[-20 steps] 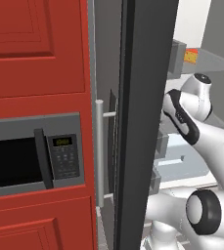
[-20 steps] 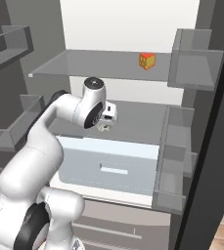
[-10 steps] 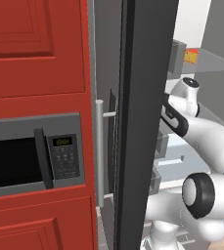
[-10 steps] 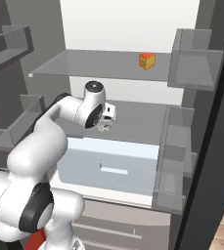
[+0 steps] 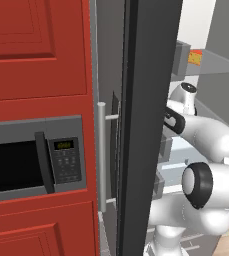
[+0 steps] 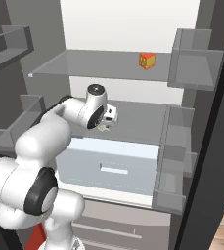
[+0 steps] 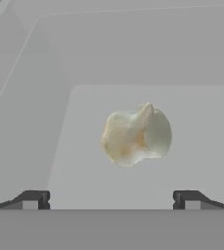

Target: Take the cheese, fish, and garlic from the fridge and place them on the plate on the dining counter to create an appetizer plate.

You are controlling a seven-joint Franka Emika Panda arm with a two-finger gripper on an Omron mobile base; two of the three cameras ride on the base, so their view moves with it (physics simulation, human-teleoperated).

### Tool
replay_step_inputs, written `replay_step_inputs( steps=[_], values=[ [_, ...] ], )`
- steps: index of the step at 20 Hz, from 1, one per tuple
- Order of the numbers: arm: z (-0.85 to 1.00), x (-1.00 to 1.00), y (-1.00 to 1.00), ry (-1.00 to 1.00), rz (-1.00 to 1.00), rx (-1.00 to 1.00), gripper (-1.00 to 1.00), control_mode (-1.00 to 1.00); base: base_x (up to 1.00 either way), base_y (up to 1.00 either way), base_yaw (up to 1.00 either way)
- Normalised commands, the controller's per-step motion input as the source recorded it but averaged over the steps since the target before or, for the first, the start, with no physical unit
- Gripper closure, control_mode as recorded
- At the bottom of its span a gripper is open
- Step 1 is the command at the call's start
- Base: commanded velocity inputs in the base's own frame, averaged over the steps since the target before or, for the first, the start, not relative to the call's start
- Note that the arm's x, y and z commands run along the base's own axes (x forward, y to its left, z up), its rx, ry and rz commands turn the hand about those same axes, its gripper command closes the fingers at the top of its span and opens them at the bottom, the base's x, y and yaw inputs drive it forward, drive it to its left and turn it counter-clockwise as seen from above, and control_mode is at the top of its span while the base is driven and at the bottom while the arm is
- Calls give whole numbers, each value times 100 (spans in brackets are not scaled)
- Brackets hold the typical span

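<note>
The fridge [image 6: 133, 29] stands open. On its upper shelf rests the cheese [image 6: 147, 60], a small orange wedge, also seen as the cheese [image 5: 195, 58] past the dark door. An off-white lumpy garlic [image 7: 135, 135] lies on the middle shelf, just ahead of my gripper [image 7: 111, 200], right of centre between its open fingers and not touched. From the right base, my gripper [image 6: 108, 119] hangs over the middle shelf, with the garlic [image 6: 102, 128] peeking out beneath it. The fish, the plate and the dining counter are out of view.
A pale drawer [image 6: 113, 163] sits under the middle shelf. Door bins [image 6: 191, 63] jut out on the right, and more bins [image 6: 11, 44] on the left. The fridge's dark open door [image 5: 146, 125] stands close to the arm, next to a microwave [image 5: 31, 160] in red cabinets.
The arm's elbow has swung forward and the hand has come down slightly toward the middle shelf. The jaws stay open.
</note>
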Motion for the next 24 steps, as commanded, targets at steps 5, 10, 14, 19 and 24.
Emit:
replay_step_inputs(
  steps=[5, 10, 14, 19, 24],
  values=[
    [-15, 28, -1, 0, -3, 0, -100, -100, 0, 0, 0],
    [-16, 23, -9, 0, -3, 0, -100, -100, 0, 0, 0],
    [-15, 26, -12, 0, -4, 0, -100, -100, 0, 0, 0],
    [-6, 32, -5, 0, -5, 0, -100, -100, 0, 0, 0],
    [0, 40, 0, 0, -5, 0, -100, -100, 0, 0, 0]
  ],
)
